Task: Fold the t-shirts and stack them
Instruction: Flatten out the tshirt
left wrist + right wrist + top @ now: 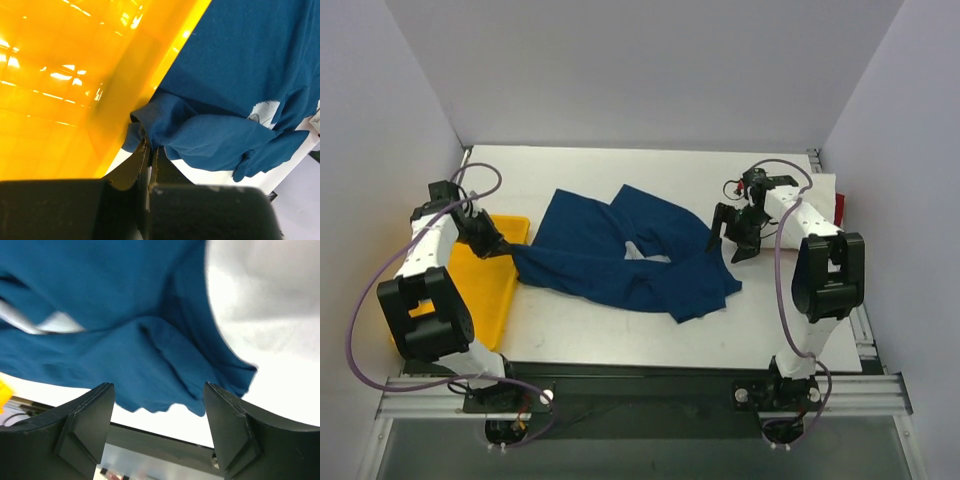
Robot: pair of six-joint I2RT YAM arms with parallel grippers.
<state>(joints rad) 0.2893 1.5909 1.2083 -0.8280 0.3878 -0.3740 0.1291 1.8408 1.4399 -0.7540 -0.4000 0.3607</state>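
Navy shirt [620, 258], top view: I see it rumpled on the table [620, 170], spread between my two grippers.
Left gripper [506, 246], top view: clenched on the shirt's left corner, with the cloth drawn out from its tips toward the right gripper.
Tray [480, 290], top view: below and beside the left gripper; the pinched corner sits at its rim.
Right gripper [731, 241], top view: jaws spread, over the shirt's right edge. I can't tell from here whether it touches the cloth.
Cream shirt [823, 186] and red shirt [841, 207], top view: small bundles on the side of the right gripper away from the navy shirt, at the table's edge.
Left gripper [150, 150], left wrist view: fingers [127, 172] pressed together, with a bunch of navy shirt [235, 60] caught at their tips.
Tray [60, 75], left wrist view: ahead and left of the fingertips.
Print [262, 112], left wrist view: a pale patch ahead and right of the fingertips, partly hidden by a fold.
Right gripper [159, 390], right wrist view: fingers [85, 425] wide apart, gripping nothing.
Navy shirt [100, 290], right wrist view: ahead of the fingertips, its hem showing between them.
Table [280, 385], right wrist view: bare white, ahead of the right finger.
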